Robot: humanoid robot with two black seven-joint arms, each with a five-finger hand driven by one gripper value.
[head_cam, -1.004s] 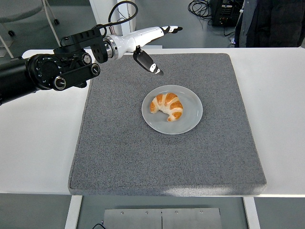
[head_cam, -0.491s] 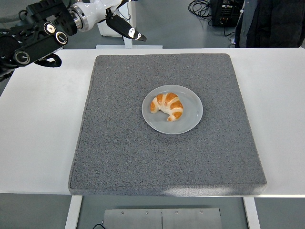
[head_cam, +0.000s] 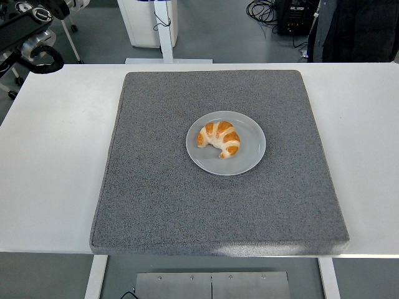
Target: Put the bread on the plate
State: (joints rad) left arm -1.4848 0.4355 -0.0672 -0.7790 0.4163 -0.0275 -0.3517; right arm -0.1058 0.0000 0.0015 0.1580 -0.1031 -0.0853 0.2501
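The bread (head_cam: 219,139) is found resting on the plate (head_cam: 249,161), placement is judged complete with nothing further called for, and the left hand's state cannot be told.

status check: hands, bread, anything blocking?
Left arm at top-left corner, robot hand out of frame; right not in view. Croissant resting on plate, mid grey mat. Nothing in the way.
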